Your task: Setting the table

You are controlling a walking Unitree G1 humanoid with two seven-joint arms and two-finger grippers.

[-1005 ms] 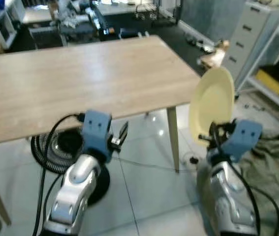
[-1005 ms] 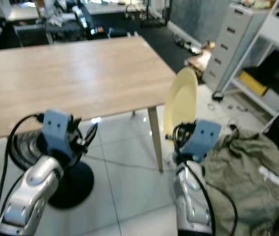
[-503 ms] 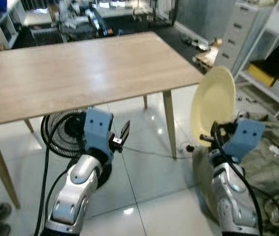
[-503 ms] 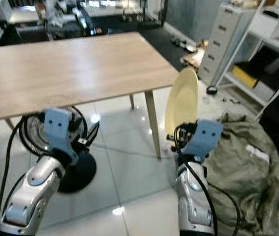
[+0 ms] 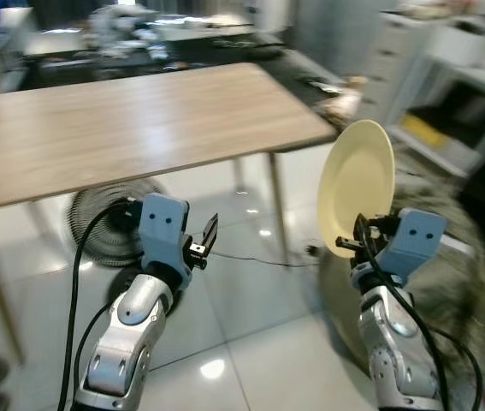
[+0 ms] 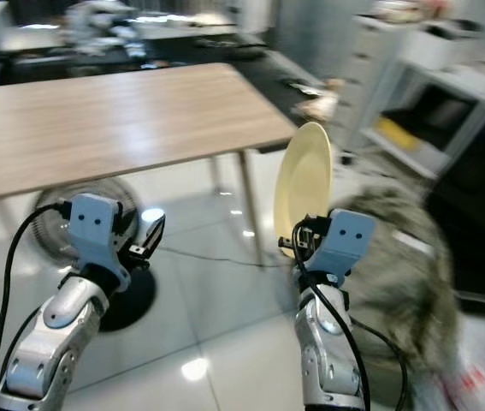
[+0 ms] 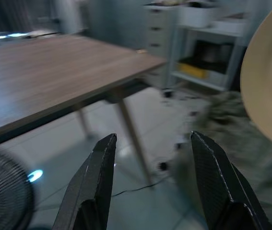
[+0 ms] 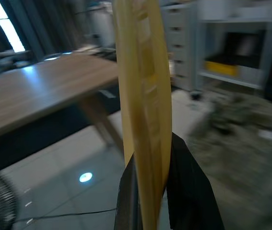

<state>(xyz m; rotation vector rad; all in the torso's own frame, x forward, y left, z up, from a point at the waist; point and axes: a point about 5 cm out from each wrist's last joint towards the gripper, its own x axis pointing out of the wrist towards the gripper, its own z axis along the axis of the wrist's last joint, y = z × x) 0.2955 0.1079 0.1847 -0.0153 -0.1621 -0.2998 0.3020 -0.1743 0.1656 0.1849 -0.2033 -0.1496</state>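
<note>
Standing off the table's [image 5: 139,128] near edge, a fan [image 5: 105,235] sits on the floor, half hidden behind the left gripper [image 7: 150,184], whose fingers are spread wide on nothing. Right of it, beyond the table's corner, the right gripper [image 5: 355,242] pinches the lower rim of a pale yellow plate [image 5: 357,184], held upright on edge. Blur smears the shelves [image 5: 460,94] and the greenish heap [image 6: 396,257] on the floor.

No text, label, brand or number can be read anywhere; the views are blurred. Red marks on something white at the floor's edge [image 6: 482,381] are too smeared to read.
</note>
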